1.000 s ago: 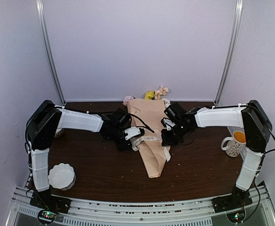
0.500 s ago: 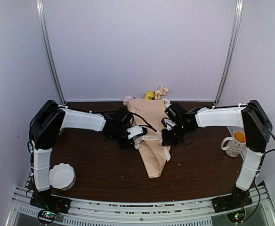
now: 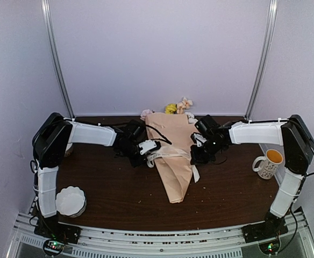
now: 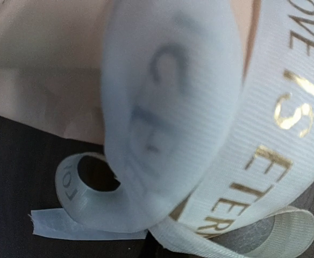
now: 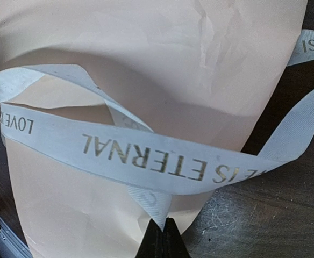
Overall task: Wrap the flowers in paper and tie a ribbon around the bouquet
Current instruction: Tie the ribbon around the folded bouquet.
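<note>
I am clamping my left gripper (image 3: 148,148) and right gripper (image 3: 197,155) on the ribbon (image 3: 173,154), which is crossing the bouquet (image 3: 174,180) between them. Light, limp and slick, it is likely needing holds near its ends.

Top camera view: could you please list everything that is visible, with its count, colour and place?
bouquet: one, peach-pink paper cone, middle of the table, narrow tail pointing to the near edge
blossoms: a few, yellow, pink and white, at the far end of the cone
ribbon: one, cream-white with gold print, stretched across the cone between the two hands
mug: one, white with orange inside, right side of the table
bowl: one, white and scalloped, near left corner
table: one, dark brown
left hand: one, black and white, shut on the ribbon left of the cone
right hand: one, black, shut on the ribbon right of the cone
</note>
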{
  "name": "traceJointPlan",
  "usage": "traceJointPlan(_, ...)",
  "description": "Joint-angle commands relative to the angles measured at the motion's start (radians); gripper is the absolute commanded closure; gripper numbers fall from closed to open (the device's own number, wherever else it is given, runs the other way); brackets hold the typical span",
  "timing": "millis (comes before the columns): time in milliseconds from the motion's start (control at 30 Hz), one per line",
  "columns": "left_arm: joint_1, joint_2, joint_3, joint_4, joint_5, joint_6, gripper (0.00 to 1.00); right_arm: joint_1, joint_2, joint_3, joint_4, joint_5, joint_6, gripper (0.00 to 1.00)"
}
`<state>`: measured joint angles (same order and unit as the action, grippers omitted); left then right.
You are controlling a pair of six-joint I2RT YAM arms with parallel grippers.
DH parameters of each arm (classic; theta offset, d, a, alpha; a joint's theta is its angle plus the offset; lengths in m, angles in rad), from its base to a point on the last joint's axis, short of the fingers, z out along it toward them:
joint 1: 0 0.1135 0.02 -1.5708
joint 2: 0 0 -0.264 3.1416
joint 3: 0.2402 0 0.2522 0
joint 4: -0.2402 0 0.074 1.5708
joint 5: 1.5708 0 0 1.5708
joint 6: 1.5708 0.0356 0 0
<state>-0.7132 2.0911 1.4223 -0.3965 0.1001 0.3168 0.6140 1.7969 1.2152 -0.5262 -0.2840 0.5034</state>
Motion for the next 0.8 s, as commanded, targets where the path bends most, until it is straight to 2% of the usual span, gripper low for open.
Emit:
traceJointPlan(0, 0.036, -0.023, 0.015, -0.035, -0.024, -0.041, 1.0, -0.03, -0.075, -0.045, -0.027, 0.046, -0.005, 1.0)
traceJointPlan(333, 0.098, -0.048, -0.013, -0.047, -0.088, -0.088, 1.0, -0.179, -0.165, -0.145, -0.041, 0.047, -0.024, 1.0)
traceJointPlan(567, 0.155, -0.062, -0.012, -0.06, -0.211, -0.135, 1.0, -0.269, -0.232, -0.179, -0.066, 0.079, -0.041, 1.0)
traceJointPlan(767, 0.204, -0.125, -0.032, -0.042, -0.252, -0.176, 1.0, -0.354, -0.295, -0.209, -0.079, 0.093, -0.053, 1.0)
